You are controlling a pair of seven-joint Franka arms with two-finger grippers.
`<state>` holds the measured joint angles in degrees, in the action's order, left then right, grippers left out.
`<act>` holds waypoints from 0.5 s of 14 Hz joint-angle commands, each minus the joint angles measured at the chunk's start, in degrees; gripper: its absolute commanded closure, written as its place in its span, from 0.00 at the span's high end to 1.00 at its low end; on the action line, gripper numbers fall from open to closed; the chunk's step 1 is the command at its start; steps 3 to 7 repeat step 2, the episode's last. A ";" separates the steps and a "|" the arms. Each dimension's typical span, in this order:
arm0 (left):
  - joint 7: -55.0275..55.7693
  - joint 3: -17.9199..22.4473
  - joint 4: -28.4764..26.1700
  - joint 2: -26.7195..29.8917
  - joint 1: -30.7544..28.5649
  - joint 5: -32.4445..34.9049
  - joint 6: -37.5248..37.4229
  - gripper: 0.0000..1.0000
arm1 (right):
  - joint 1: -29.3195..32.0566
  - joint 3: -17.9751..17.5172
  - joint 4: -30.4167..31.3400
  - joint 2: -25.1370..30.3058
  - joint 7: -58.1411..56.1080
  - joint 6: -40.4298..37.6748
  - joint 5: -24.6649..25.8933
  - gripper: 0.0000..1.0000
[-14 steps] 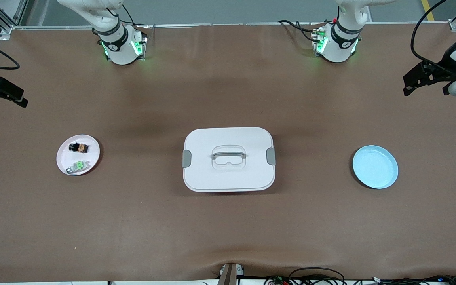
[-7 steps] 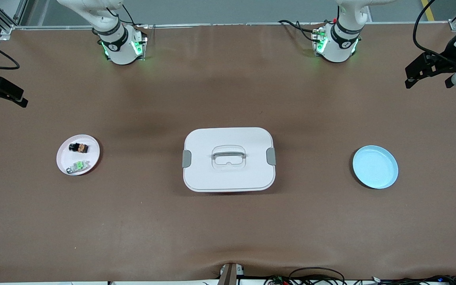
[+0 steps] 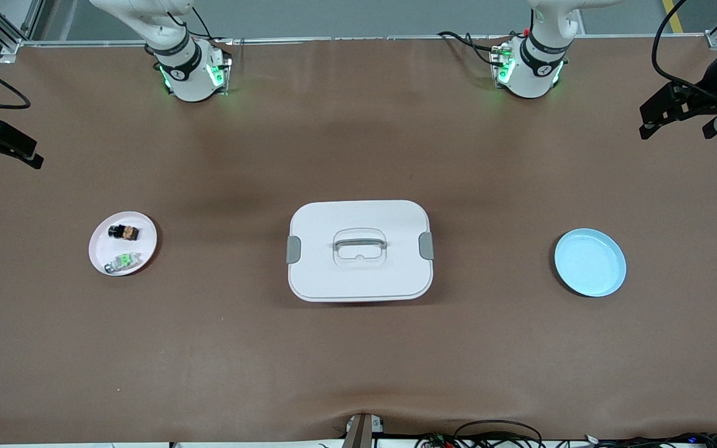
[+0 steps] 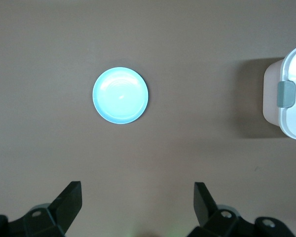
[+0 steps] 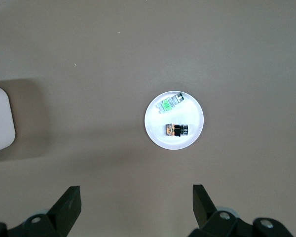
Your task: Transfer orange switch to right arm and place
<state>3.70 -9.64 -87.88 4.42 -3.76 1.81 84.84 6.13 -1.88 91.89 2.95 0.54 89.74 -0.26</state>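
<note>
Barely begun, to judge by the layout: no pick-up, no handover, no placing yet; all three left to do

At nine o'clock of the counter [image 3: 358, 361], over its edge at the right arm's end: right gripper [image 5: 134, 197], up in the air and waiting, fingers [image 5: 69, 202] wide apart with nothing between them

Next along, on the counter: small white plate [image 3: 100, 246], holding two parts. At twelve o'clock on it, the orange switch [image 3: 124, 232], black with an orange middle, lying free and untouched. At six o'clock on it, just beside the first but apart from it, a pale switch with a green middle [image 3: 124, 261]

In the middle of the counter: white box [image 3: 359, 274] with grey clips at nine and three o'clock and a handle sunk in the lid. Lid on, so contents hidden

At three o'clock of the box, well apart from it: blue plate [image 3: 590, 262], nothing in it. Probably the place for the switch, though not certain from the task wording

Last, at about two o'clock of the counter, over the left arm's end: left gripper [image 4: 137, 195], also up in the air, fingers [image 4: 69, 197] spread apart and holding nothing, well apart from the switch
</note>
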 commanded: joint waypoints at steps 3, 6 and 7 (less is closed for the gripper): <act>-0.53 -0.20 1.57 -0.82 -0.11 -0.84 -0.81 1.00 | 0.73 -0.49 -1.45 -0.49 -0.54 -0.70 0.17 1.00; -0.53 -0.20 1.57 -0.82 -0.11 -0.84 -0.81 1.00 | 0.73 -0.49 -1.45 -0.49 -0.54 -0.70 0.17 1.00; -0.53 -0.20 1.57 -0.82 -0.11 -0.84 -0.81 1.00 | 0.73 -0.49 -1.45 -0.49 -0.54 -0.70 0.17 1.00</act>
